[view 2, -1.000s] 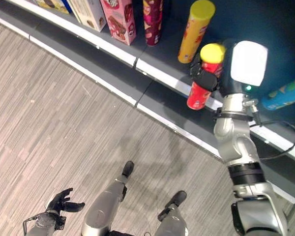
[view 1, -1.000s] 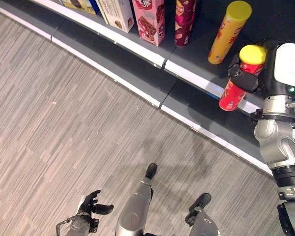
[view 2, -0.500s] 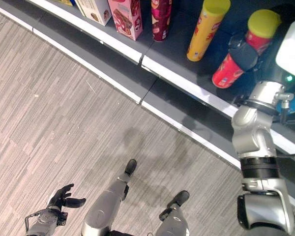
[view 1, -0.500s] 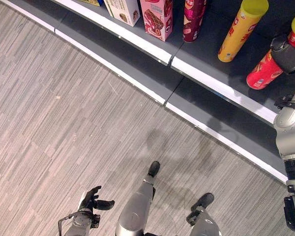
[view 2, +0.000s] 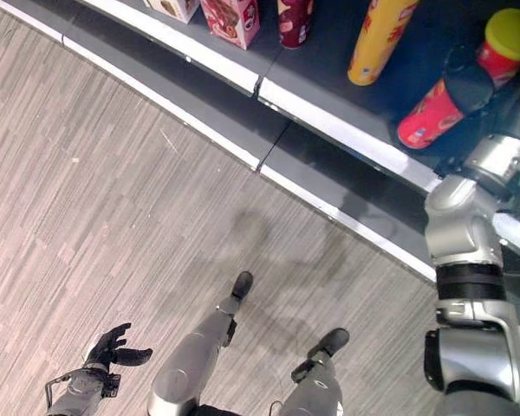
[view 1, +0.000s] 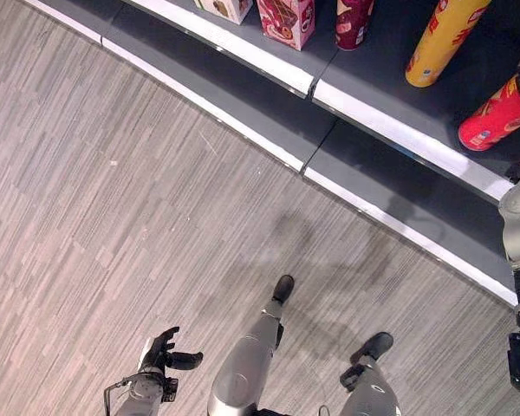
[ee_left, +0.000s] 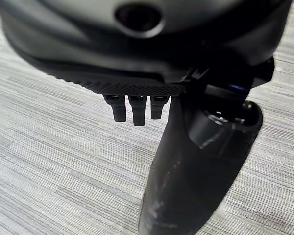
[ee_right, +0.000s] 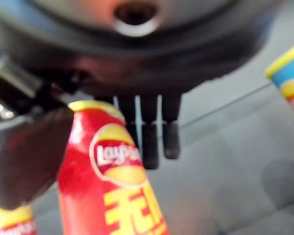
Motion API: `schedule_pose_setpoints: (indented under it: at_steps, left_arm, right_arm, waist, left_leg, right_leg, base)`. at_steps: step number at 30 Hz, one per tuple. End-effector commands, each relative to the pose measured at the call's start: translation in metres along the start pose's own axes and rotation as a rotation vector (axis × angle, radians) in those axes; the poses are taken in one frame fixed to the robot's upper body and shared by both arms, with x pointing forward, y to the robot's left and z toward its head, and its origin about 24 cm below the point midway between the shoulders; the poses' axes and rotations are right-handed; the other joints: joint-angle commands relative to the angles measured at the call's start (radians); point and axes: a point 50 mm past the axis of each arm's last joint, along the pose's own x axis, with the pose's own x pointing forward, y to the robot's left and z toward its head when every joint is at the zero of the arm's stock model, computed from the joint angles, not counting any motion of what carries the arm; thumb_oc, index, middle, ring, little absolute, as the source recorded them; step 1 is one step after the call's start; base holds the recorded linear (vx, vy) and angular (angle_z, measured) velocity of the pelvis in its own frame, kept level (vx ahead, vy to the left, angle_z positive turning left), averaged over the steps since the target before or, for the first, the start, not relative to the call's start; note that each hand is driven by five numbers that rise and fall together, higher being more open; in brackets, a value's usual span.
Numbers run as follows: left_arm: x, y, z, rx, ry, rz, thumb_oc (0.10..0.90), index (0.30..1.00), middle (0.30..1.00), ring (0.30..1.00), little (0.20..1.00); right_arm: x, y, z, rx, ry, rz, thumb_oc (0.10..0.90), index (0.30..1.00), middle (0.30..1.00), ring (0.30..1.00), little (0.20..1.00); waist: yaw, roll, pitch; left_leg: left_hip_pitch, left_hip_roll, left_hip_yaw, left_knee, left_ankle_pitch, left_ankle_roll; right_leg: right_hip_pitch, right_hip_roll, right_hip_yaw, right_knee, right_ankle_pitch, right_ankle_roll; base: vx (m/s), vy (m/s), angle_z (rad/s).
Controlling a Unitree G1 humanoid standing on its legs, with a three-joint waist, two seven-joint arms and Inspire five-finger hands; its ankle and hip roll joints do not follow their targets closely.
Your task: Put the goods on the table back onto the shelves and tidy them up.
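Observation:
A red crisp can (view 2: 435, 115) with a yellow lid leans tilted over the dark shelf board (view 1: 377, 82), to the right of a tall yellow can (view 1: 445, 35). My right hand (view 2: 470, 76) is shut on its upper part. In the right wrist view the red can (ee_right: 112, 186) runs between the thumb (ee_right: 24, 156) and the fingers (ee_right: 149, 139). Whether its base touches the board I cannot tell. My left hand (view 1: 162, 354) hangs low over the floor, open and holding nothing, thumb (ee_left: 186, 186) out.
On the same shelf stand a maroon can (view 1: 354, 17), a pink box (view 1: 286, 13) and a pale box (view 1: 230, 7). A blue can with a yellow lid (ee_right: 289, 78) lies past my right hand. A lower grey ledge (view 1: 269, 113) with white edges runs along the striped wood floor (view 1: 113, 199).
My right hand has carried the red can from in front of the shelf's white edge to over the shelf board, beside the yellow can. The camera has shifted. The left hand is unchanged.

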Motion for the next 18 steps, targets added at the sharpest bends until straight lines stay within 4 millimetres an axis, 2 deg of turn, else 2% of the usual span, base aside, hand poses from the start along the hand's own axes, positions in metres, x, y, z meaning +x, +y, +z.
schedule_pose_setpoints:
  at_steps: [1,10,18]
  left_arm:
    - [0.006,0.011,0.019,0.031,-0.057,0.042,0.800,0.900,0.900,0.900,0.900]
    - [0.006,0.013,0.020,0.016,-0.060,0.031,0.800,0.900,0.900,0.900,0.900]
    - [0.008,0.016,0.024,0.006,-0.064,0.044,0.800,0.900,0.900,0.900,0.900]
  right_arm:
    - [0.060,-0.051,0.039,-0.013,-0.147,-0.274,0.400,0.300,0.300,0.300,0.300]
    - [0.069,-0.062,0.034,-0.086,-0.175,-0.285,0.400,0.300,0.300,0.300,0.300]
    - [0.070,-0.057,0.042,-0.064,-0.181,-0.269,0.400,0.300,0.300,0.300,0.300]
  waist:
    - [-0.022,-0.016,-0.058]
    - [-0.034,-0.013,-0.057]
    - [-0.048,-0.023,-0.053]
  left_leg:
    - [0.021,0.076,0.036,-0.061,0.005,-0.032]
    - [0.016,0.069,0.031,-0.061,0.008,-0.032]
    - [0.013,0.069,0.036,-0.059,0.006,-0.030]
  right_leg:
    - [-0.088,-0.057,0.087,0.163,-0.023,0.024]
    - [-0.089,-0.063,0.085,0.165,-0.022,0.023]
    - [-0.100,-0.064,0.099,0.167,-0.020,0.021]
  base:
    - [-0.01,0.044,0.01]
    - [0.00,0.001,-0.04]
    - [0.00,0.000,0.00]
